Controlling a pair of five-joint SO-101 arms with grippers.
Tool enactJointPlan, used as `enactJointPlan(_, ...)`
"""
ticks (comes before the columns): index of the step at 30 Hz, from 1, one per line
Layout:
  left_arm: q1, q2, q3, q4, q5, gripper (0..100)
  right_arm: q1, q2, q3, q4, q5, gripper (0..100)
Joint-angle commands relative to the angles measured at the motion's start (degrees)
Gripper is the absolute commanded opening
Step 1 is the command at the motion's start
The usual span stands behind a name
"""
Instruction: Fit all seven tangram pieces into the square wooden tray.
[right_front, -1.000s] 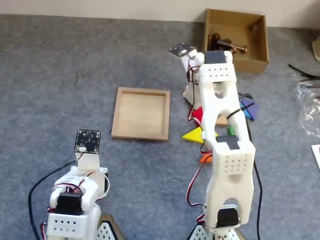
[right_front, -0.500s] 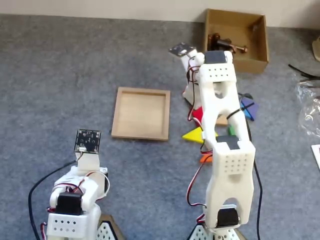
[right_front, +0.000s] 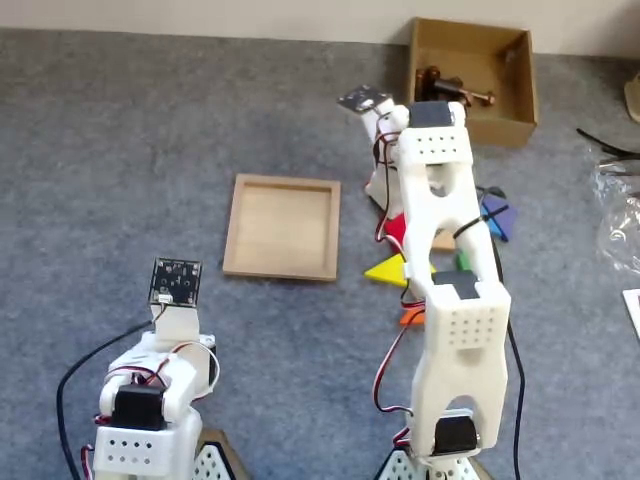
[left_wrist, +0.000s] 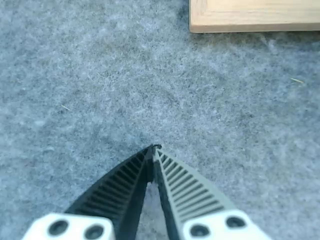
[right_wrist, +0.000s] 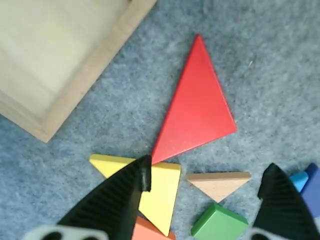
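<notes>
Red triangle (right_wrist: 197, 110) lies just right of the wooden tray (right_front: 282, 227), seemingly beneath the right gripper (right_wrist: 208, 175), jaws wide open; left gripper (left_wrist: 152, 150) sits closed, nearer.

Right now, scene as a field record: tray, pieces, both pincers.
tray: on the carpet, no pieces in it
pieces: red triangle, yellow triangle, wood triangle, green piece, orange piece, blue piece, all loose on the carpet beside the tray
left pincer: shut, holding nothing, above bare carpet short of the tray
right pincer: open, over the loose pieces, gripping none
</notes>
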Motion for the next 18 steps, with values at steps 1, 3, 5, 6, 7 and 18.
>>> enactJointPlan(1, 1.01, -0.4, 1.1, -0.18, 0.35, 1, -0.66, -0.4, -0.22, -2.07, -0.7, 33.0)
enactJointPlan(3, 1.01, -0.4, 1.1, -0.18, 0.35, 1, -0.66, 1.36, -0.57, -2.15, -2.11, 33.0)
enactJointPlan(5, 1.01, -0.4, 1.1, -0.18, 0.35, 1, -0.75, 3.74, -0.75, -2.33, -2.73, 33.0)
enactJointPlan(6, 1.01, -0.4, 1.1, -0.18, 0.35, 1, -0.75, 5.14, -0.75, -2.33, -2.81, 33.0)
enactJointPlan(7, 1.01, -0.4, 1.1, -0.18, 0.35, 1, -0.75, 6.02, -0.92, -2.33, -2.73, 33.1)
enactJointPlan(18, 1.01, -0.4, 1.1, -0.18, 0.35, 1, -2.86, 8.4, -6.37, -1.98, -1.58, 33.3)
